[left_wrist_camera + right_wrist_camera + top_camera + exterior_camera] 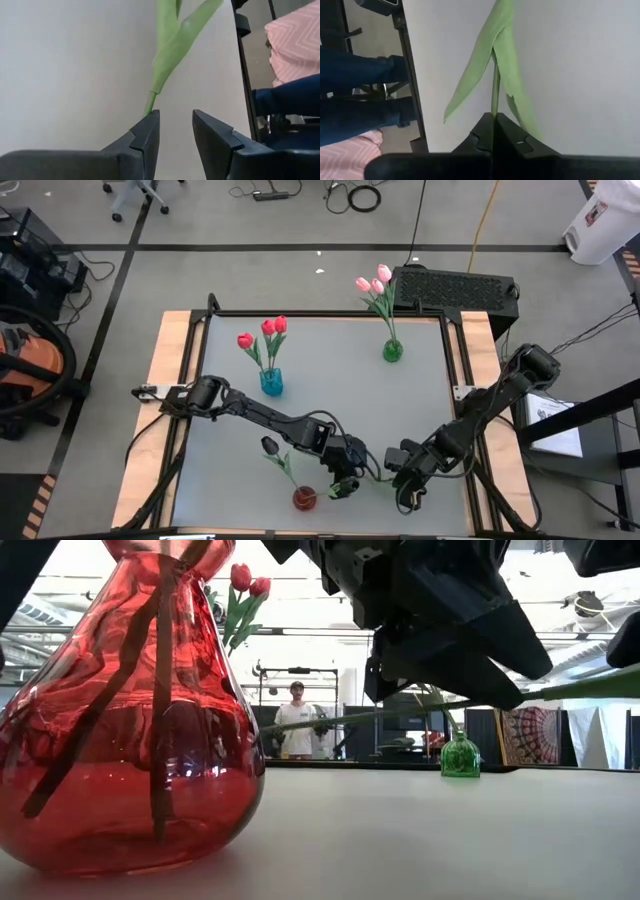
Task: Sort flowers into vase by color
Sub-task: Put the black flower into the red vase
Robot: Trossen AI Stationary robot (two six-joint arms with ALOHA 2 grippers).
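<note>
A flower with a thin green stem [372, 476] and leaves [487, 65] hangs between my two grippers near the table's front edge; its head does not show. My right gripper [494, 116] is shut on the stem. My left gripper [176, 114] stands open, with nothing in the gap, and the stem [150, 102] passes behind one fingertip. Just left of it stands the red vase [304, 498] with a black tulip [270, 445]. The blue vase [271, 382] holds red tulips and the green vase [392, 351] holds pink ones. My right gripper pinches the stem [495, 106] between its two fingertips, just short of where the leaves branch off. The fingers slant down from the table's right, and the stem runs on ahead of them toward my left gripper. The stem [540, 692] hangs about level, clear of the table. Whether my left gripper touches the stem I cannot tell, since its own finger [148, 131] hides part of the stem.
A person's legs in blue [360, 95] stand at the table's near edge, close to both grippers. Another person [297, 720] stands in the room beyond the far edge. A black case [455, 288] sits behind the green vase. The table's middle [340, 380] is bare.
</note>
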